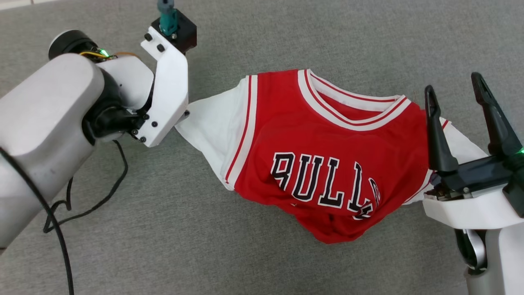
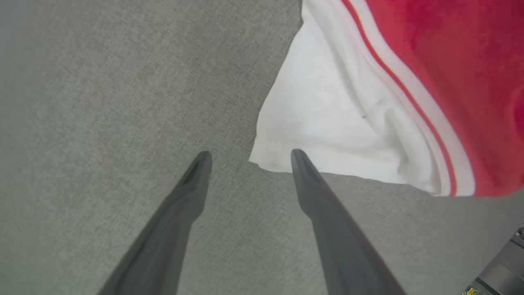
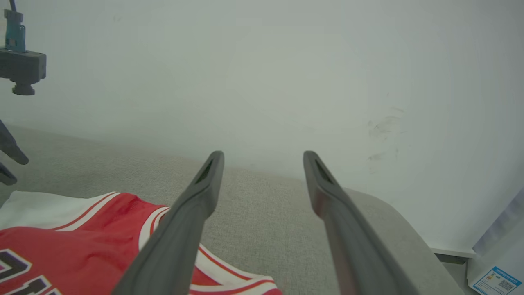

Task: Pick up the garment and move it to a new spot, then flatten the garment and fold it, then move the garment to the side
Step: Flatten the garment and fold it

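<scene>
The garment (image 1: 327, 151), a red jersey with white sleeves, striped trim and black lettering, lies crumpled on the grey surface, its lower part bunched under. My left gripper (image 2: 250, 153) points down, open, at the corner of the white sleeve (image 2: 327, 114); one fingertip (image 2: 298, 157) overlaps the sleeve's edge and nothing is held. In the head view the left arm's white wrist bracket (image 1: 166, 86) hides those fingers. My right gripper (image 1: 452, 82) stands open over the garment's right edge and other sleeve, empty. From the right wrist, the right gripper (image 3: 263, 153) hovers above the collar side of the garment (image 3: 90, 229).
Grey fabric surface (image 1: 262, 37) all around the garment. A black cable (image 1: 102, 196) loops by the left arm. A white wall (image 3: 286, 82) rises behind the surface, whose rounded edge (image 3: 401, 221) shows at the right. The left arm's camera block (image 3: 20, 69) hangs at upper left.
</scene>
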